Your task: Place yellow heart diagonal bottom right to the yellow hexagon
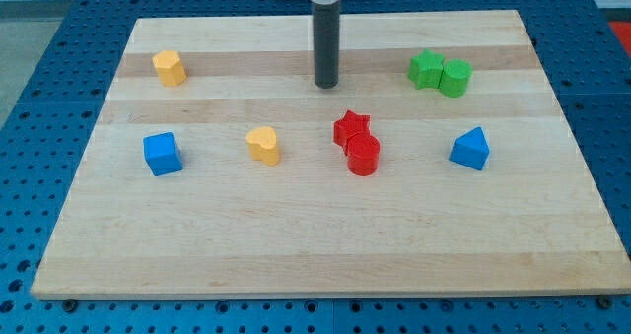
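The yellow hexagon [170, 67] sits near the view's top left of the wooden board [315, 245]. The yellow heart [263, 144] lies lower and to the right of it, left of the board's middle. My tip [326, 84] rests on the board near the top middle, above and to the right of the yellow heart and well apart from it. It touches no block.
A blue cube [162, 154] lies left of the heart. A red star [351, 128] and a red cylinder [363, 156] touch just below my tip. A green star-like block [426, 69] and a green cylinder [455, 78] sit top right. A blue triangular block [470, 149] lies at right.
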Tool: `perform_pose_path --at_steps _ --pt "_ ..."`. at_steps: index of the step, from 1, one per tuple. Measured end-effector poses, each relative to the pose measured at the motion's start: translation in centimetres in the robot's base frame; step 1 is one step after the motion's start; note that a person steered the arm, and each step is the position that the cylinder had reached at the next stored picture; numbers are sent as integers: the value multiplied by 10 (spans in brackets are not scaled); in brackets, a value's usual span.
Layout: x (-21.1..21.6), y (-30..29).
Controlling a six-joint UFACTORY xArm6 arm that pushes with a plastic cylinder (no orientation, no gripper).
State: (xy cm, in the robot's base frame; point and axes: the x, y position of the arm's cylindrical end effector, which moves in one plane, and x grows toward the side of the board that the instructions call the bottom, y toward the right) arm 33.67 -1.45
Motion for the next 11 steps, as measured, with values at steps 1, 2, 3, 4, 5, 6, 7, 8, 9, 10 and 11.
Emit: perform_pose_path --at_steps 1,2,3,4,5,6,7,8,9,10,11 --pt "1 -20" --pt "61 -14" --pt "70 -14" --pt "122 -14" --pt "128 -17" --pt "128 -23" --pt "127 -51" --pt "112 -73" --pt "81 -98" --pt "81 -101" --pt "82 -100"
